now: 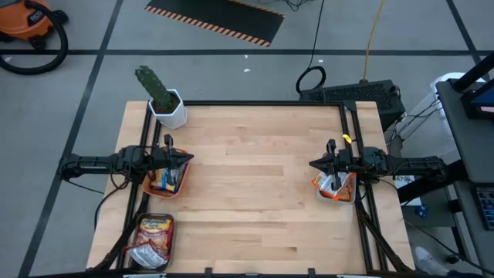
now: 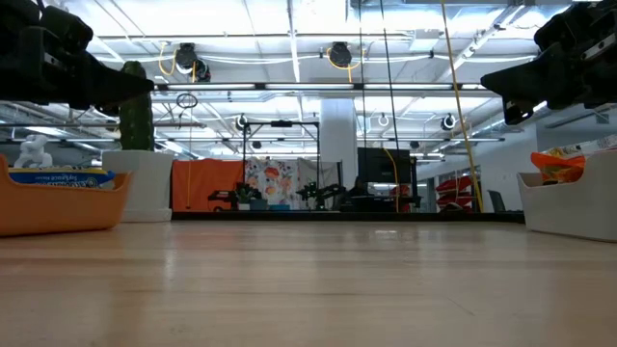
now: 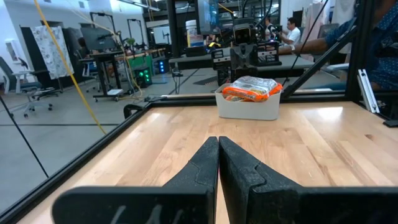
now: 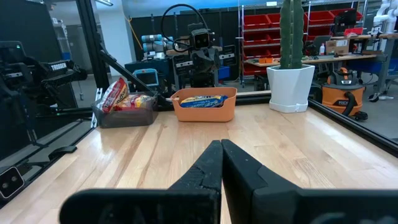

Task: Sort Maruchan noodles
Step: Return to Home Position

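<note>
All the sorting looks done, so what remains is a clean retreat. The left tool hovers over the orange bin, the bin nearest the cactus pot, with its fingers pressed together on nothing. The right tool, likewise pressed together and empty, hangs over the white bin, well apart from the cactus pot across the desk. To finish well, I would draw each arm back level and high, since the orange packets heap above the white bin's rim and a dipping finger could drag one out. The blue packets lie in the orange bin, and the red packets in the black bin, which is farther from the cactus pot along the same desk edge. Only the high view takes in all three bins at once and shows no packet on the bare wood. Only the wrist views show the fingers meeting. The low view shows the orange and white bins side-on but misses the black bin.
</note>
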